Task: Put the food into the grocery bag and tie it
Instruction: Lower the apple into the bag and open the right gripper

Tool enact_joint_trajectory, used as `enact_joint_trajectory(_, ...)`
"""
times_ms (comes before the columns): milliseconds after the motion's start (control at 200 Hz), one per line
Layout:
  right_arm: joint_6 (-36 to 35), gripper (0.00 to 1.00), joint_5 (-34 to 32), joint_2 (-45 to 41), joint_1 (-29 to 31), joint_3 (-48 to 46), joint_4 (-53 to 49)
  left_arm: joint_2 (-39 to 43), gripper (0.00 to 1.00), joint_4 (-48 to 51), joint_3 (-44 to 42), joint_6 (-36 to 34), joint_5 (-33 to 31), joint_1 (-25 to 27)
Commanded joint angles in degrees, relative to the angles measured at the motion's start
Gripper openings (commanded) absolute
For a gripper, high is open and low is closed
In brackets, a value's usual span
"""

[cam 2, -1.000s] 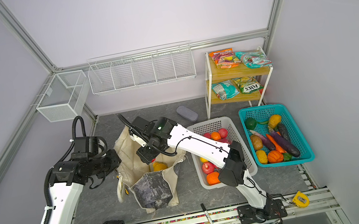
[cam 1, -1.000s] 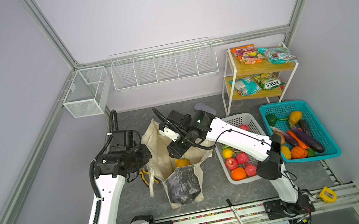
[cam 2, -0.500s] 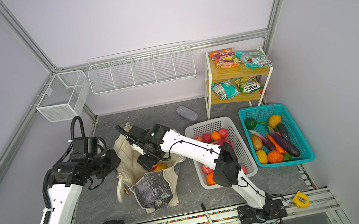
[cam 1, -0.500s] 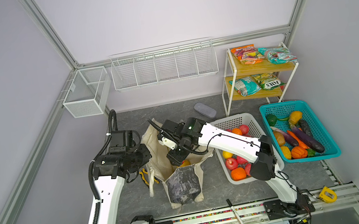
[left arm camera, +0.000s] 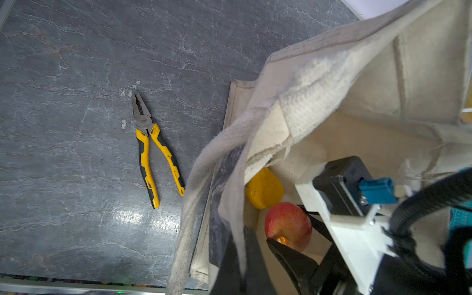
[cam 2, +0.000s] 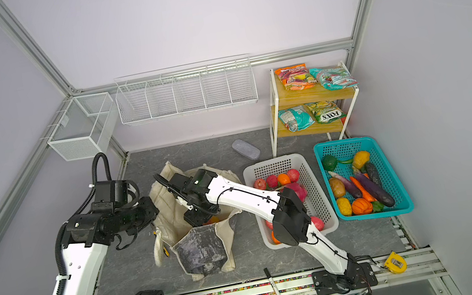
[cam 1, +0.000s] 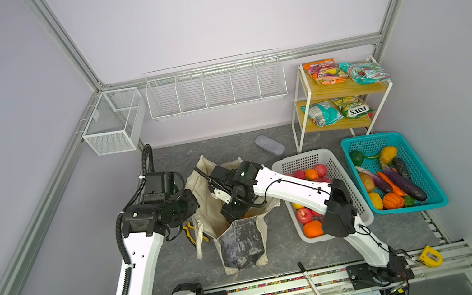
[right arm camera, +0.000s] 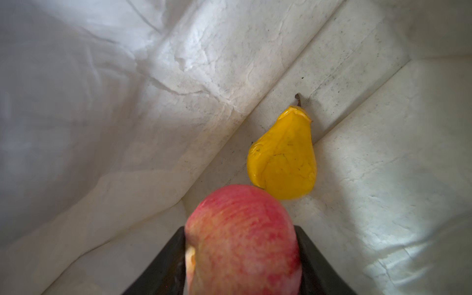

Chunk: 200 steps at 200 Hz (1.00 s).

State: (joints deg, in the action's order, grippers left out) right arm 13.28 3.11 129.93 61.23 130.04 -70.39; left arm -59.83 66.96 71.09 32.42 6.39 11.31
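One pear (right arm camera: 282,158) bagged, one apple (right arm camera: 242,237) held inside the grocery bag (cam 1: 238,243).
Right gripper (right arm camera: 240,229) clamped on apple, left gripper (cam 1: 196,206) pinched shut on rim (left arm camera: 293,102); most food (cam 1: 313,228) unpacked, bag untied.

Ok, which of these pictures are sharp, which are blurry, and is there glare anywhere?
Right wrist view: the red apple close to the lens is soft, the yellow pear behind it is sharp, and there is a bright patch on the grocery bag fabric. Left wrist view: the pliers are sharp, with a glare spot on the grey tabletop. Both top views: evenly lit and crisp.
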Motion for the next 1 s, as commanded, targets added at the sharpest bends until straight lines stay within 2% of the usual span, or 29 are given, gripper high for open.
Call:
enact_joint_trajectory(0, -0.10, 0.58, 1.21, 1.69, 0.34, -1.15, 1.05, 1.09, 0.00, 0.37, 1.42, -0.17, 0.30, 0.20)
enact_joint_trajectory(650, 1.55, 0.61, -1.43, 5.52, -0.06, -6.49, 4.96, 1.45, 0.00, 0.19, 1.48, -0.43, 0.64, 0.20)
enact_joint_trajectory(995, 1.92, 0.71, -2.12, 5.42, -0.24, -7.63, 6.05, 1.46, 0.00, -0.49, 1.23, -0.43, 0.64, 0.20)
